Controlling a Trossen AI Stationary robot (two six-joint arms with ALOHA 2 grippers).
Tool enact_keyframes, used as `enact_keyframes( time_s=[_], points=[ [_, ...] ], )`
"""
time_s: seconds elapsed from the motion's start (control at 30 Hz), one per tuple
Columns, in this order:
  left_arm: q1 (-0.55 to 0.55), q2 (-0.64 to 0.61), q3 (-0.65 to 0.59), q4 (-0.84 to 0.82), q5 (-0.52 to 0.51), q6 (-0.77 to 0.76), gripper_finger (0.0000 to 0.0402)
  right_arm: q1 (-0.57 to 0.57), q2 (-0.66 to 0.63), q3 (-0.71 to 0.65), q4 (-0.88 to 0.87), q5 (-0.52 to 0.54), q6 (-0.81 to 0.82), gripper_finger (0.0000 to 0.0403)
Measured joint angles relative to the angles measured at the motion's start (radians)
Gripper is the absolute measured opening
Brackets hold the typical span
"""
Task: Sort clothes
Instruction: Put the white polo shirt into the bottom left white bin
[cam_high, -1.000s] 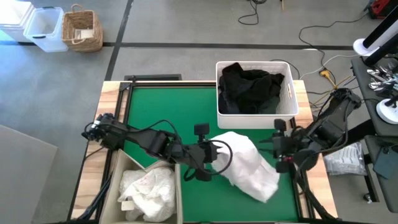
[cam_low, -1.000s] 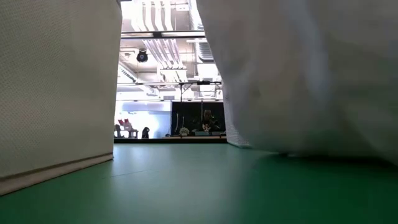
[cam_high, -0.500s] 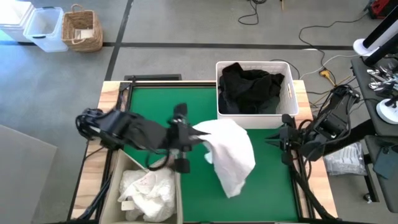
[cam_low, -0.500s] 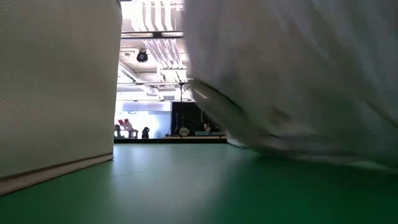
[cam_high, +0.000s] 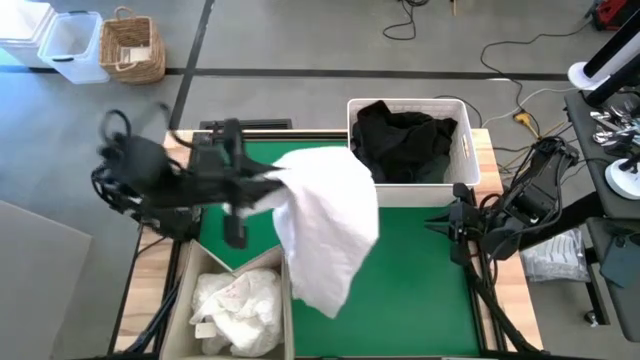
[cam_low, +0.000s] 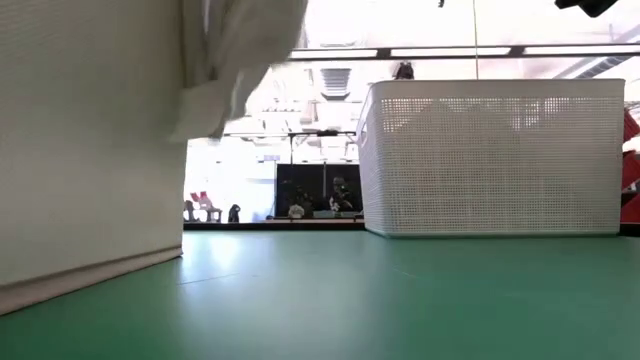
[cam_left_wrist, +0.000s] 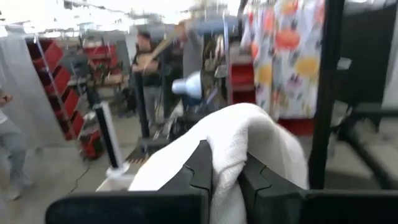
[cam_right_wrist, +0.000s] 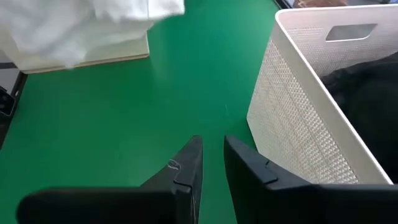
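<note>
My left gripper (cam_high: 266, 186) is raised above the table's left half and is shut on a white garment (cam_high: 327, 222). The garment hangs below it, and its lower end shows at the top left of the low view (cam_low: 236, 62). My right gripper (cam_high: 445, 226) waits near the table's right edge, slightly open and empty; in its wrist view (cam_right_wrist: 213, 163) green mat shows between the fingers. A white plastic basket (cam_high: 461, 163) at the far right holds black clothes (cam_high: 402, 140). A beige fabric bin (cam_high: 183, 290) at the near left holds white clothes (cam_high: 238, 305). My left gripper pinches a thin bit of the white garment (cam_left_wrist: 231, 140) between its two fingers (cam_left_wrist: 202, 171). The fingers point roughly level toward the table's right. The garment drapes over and past them and hangs slack, lifted clear of the green mat.
The green mat (cam_high: 420, 280) lies bare between bin and basket. The basket's perforated wall (cam_low: 495, 160) stands at the far right. The bin's beige wall (cam_low: 90, 150) fills the low view's left. People and racks show in the room beyond the table (cam_left_wrist: 146, 68).
My left gripper has risen and swung toward the table's left and far edges, still shut on the white garment. The garment has been lifted off the mat and now hangs clear. My right gripper has drawn back a little toward the table's right edge.
</note>
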Motion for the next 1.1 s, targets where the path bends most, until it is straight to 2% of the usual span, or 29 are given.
enact_keyframes(
  time_s=[0.4,0.63,0.73,1.0,1.1],
  points=[
    [-0.015,-0.153,0.002,0.192,0.015,0.045,0.0008,0.0,0.0,0.0,0.0,0.029,0.0,0.0059],
    [-0.02,-0.224,0.002,0.297,0.146,-0.004,0.0008,0.0,0.0,0.0,0.0,0.053,-0.001,0.0067],
    [-0.033,-0.237,0.002,0.329,0.199,-0.032,0.0008,-0.002,-0.001,0.0,0.0,0.064,-0.001,0.0071],
    [-0.086,-0.231,0.002,0.378,0.202,-0.021,0.0008,-0.002,-0.002,0.0,0.0,0.081,0.008,0.0077],
    [-0.104,-0.218,0.002,0.389,0.202,-0.06,0.0008,-0.002,-0.002,0.0,0.0,0.08,0.011,0.0075]
  ],
)
